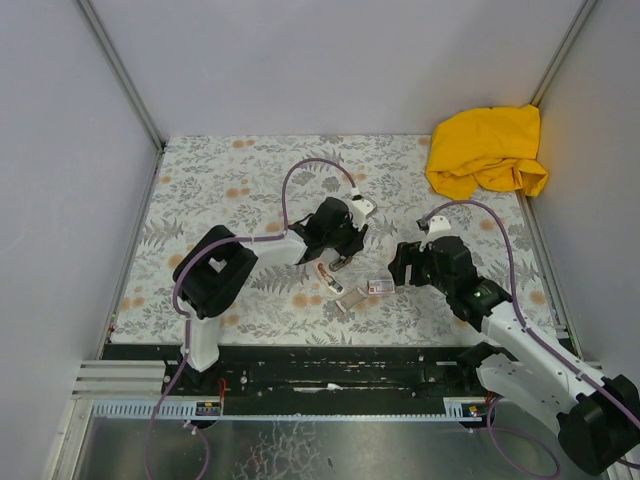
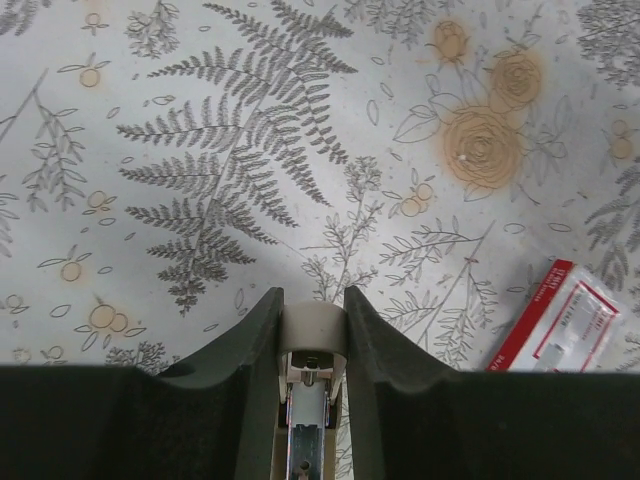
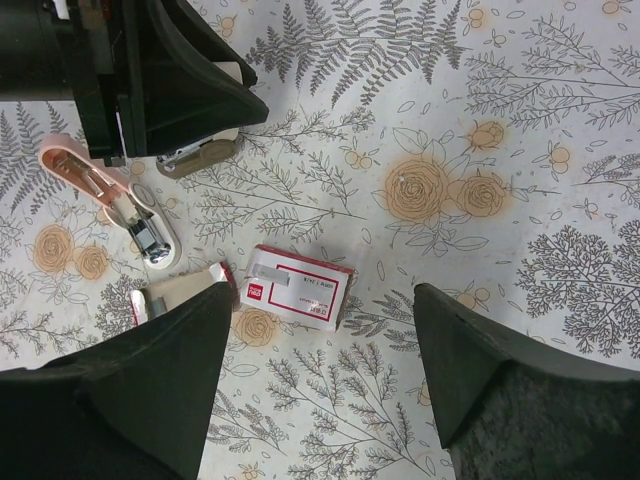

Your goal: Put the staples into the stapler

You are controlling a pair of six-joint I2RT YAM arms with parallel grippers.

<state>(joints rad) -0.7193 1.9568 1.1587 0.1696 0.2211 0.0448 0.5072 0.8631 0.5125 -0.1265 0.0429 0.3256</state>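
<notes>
My left gripper (image 1: 343, 254) is shut on the stapler (image 2: 313, 335). Its cream end sits between the fingers, with the silver channel (image 2: 305, 430) running back under the wrist. In the right wrist view a separate pale-pink stapler (image 3: 112, 196) is hinged open and lies on the table beside the held one (image 3: 200, 156). The white-and-red staple box (image 3: 300, 285) lies flat on the table. My right gripper (image 3: 322, 305) is open and empty well above and to the right of it. No loose staple strip shows clearly.
A second white-and-red box piece (image 3: 178, 289) lies left of the staple box, half hidden by my right gripper's left finger. A yellow cloth (image 1: 488, 150) lies in the far right corner. Grey walls enclose the floral table (image 1: 230, 180).
</notes>
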